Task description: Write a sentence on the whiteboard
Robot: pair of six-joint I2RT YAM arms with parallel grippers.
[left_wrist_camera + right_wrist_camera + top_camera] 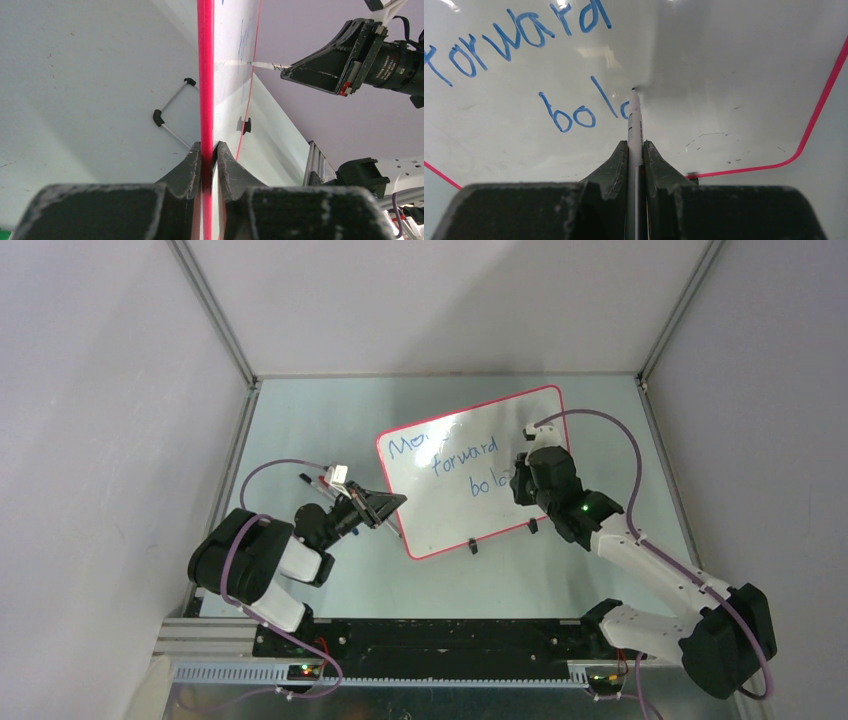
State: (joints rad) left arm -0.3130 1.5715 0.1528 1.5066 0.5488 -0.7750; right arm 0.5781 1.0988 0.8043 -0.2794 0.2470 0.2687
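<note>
Blue sentence (524, 35) reads "forward" and below it "bol" plus a partial fourth letter, on the whiteboard (450, 515), which sits mid-table (300, 420), rotated. Left gripper (209, 150) is clamped on the board's red left edge. Right gripper (636, 147) pinches a white marker (635, 117), whose tip meets the board right at that partial letter.
</note>
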